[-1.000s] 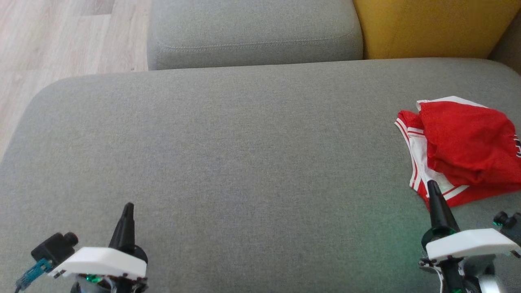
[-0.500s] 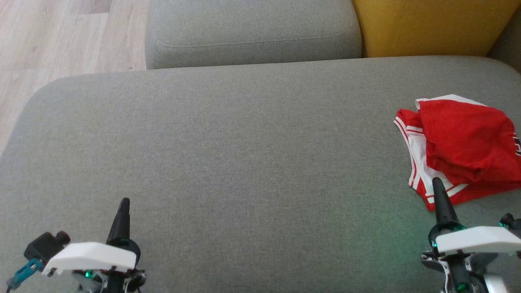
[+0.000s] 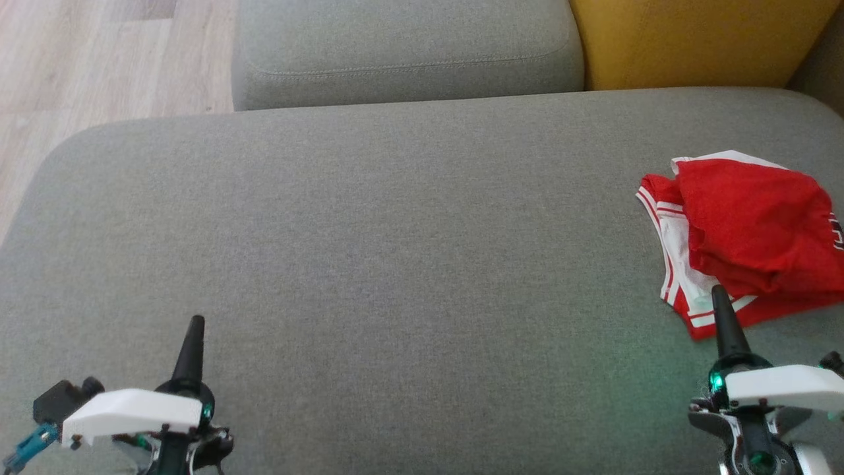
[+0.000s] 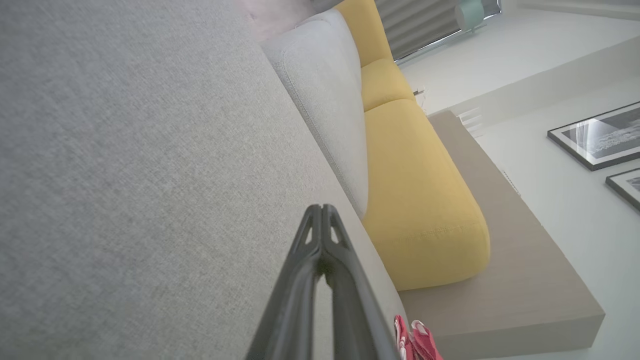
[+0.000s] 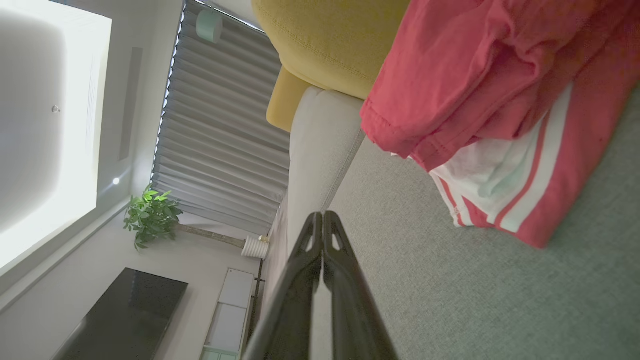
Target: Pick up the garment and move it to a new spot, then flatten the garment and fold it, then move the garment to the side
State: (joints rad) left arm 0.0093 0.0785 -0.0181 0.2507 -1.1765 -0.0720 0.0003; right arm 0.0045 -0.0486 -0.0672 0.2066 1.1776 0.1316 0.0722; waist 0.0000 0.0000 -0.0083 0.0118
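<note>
A red garment (image 3: 752, 231) with white stripes lies crumpled at the right edge of the grey sofa seat (image 3: 395, 251). My right gripper (image 3: 719, 297) is shut, empty, its tip over the garment's near edge in the head view. The right wrist view shows those shut fingers (image 5: 322, 220) pointing past the garment (image 5: 480, 90), which lies up and to the right of them. Far off at the lower left, my left gripper (image 3: 196, 324) is shut and empty above bare seat. In the left wrist view its fingers (image 4: 320, 212) meet at the tips, and a scrap of the garment (image 4: 415, 342) shows at the bottom.
A grey back cushion (image 3: 402, 53) and a yellow cushion (image 3: 699, 43) stand behind the seat. Wooden floor (image 3: 99, 59) lies past the seat's left edge. A potted plant (image 5: 150, 217) and window blinds (image 5: 225, 130) appear in the right wrist view.
Both grippers have edged slightly up in the head view, and the right one has shifted slightly right. The garment lies as before, and both grippers stay shut.
</note>
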